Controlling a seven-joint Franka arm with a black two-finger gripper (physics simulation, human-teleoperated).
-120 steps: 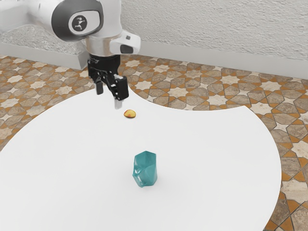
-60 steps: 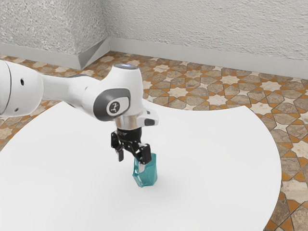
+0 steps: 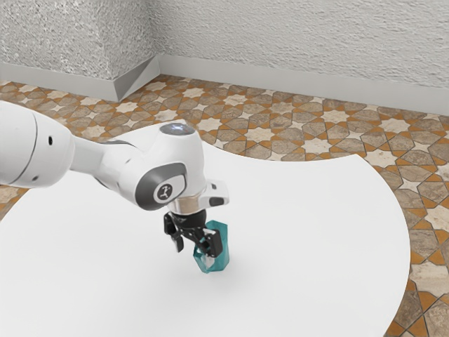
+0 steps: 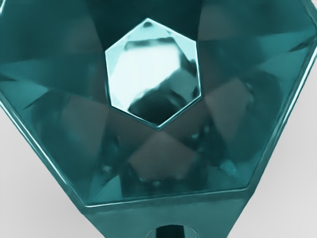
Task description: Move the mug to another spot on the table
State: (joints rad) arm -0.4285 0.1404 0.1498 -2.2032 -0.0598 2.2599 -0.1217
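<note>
White round table (image 3: 323, 232), patterned tile floor (image 3: 316, 133) behind it, rough grey wall (image 3: 295, 35) along the top of the frame.

Mug (image 3: 221, 247): teal, faceted, upright on the table at lower centre of the exterior view. The wrist view looks straight down into the mug (image 4: 153, 74) at its six-sided bottom, but the hand sits beside the mug, at its handle side.

Gripper (image 3: 196, 250): low at the mug, fingers spread. One finger (image 3: 179, 243) hangs clear on the frame-left side and the other crosses the mug's near wall. No clamp visible yet.

Step in hand, as I read it: seating the grasp. Best to bring one finger inside the rim and one outside, then close on a flat facet rather than an edge (facets may twist the mug as the fingers meet). Lift only once both pads bear.

Writing: none readable on the mug. The arm's joint cap (image 3: 165, 191) carries a small round emblem, no legible letters.
</note>
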